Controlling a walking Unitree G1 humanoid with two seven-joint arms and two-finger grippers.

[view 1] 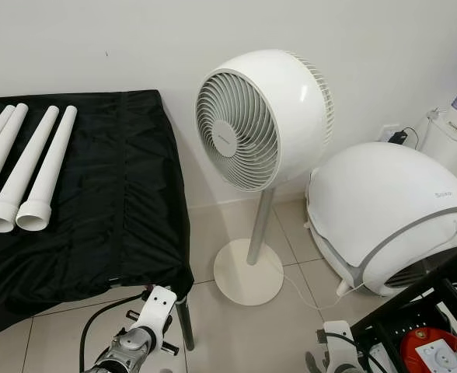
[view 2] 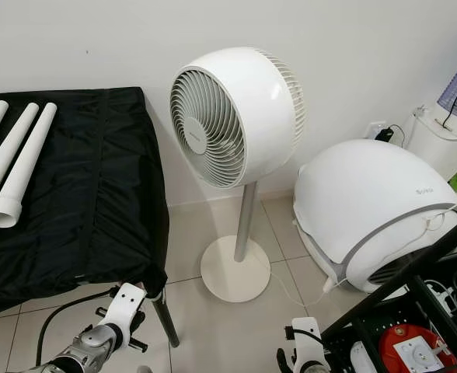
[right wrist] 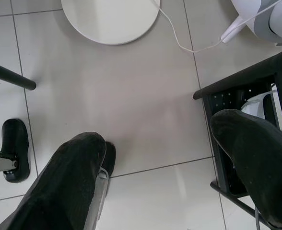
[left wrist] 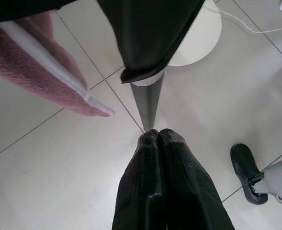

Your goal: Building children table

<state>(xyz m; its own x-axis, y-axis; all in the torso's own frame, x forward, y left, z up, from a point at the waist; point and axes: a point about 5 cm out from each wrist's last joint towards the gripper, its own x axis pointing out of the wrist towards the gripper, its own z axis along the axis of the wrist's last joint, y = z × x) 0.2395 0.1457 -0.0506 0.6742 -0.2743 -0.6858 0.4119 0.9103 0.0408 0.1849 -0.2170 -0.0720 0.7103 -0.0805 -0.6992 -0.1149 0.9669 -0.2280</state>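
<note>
The white tubes (view 1: 22, 167) lie side by side at the tabletop's (view 1: 112, 210) left edge, their far-left members cut off by the frame, flared ends toward the front edge, on a black cloth that hangs over the right and front edges. The left tool (left wrist: 156, 136), fingers pressed together with nothing between them, hangs below the tabletop's front right corner, just before the grey table leg (left wrist: 148, 98), well apart from the tubes above. A pink cloth (left wrist: 40, 72) beside that leg is partly out of frame. Right of the tabletop a white pedestal fan (view 1: 259, 116) stands on the tiled floor (right wrist: 122, 96), then a white domed appliance (view 1: 384, 210). The right tool (right wrist: 160, 163), fingers spread wide and empty, hangs over the floor beside a black rack (view 1: 423, 311), half cut off.
</note>
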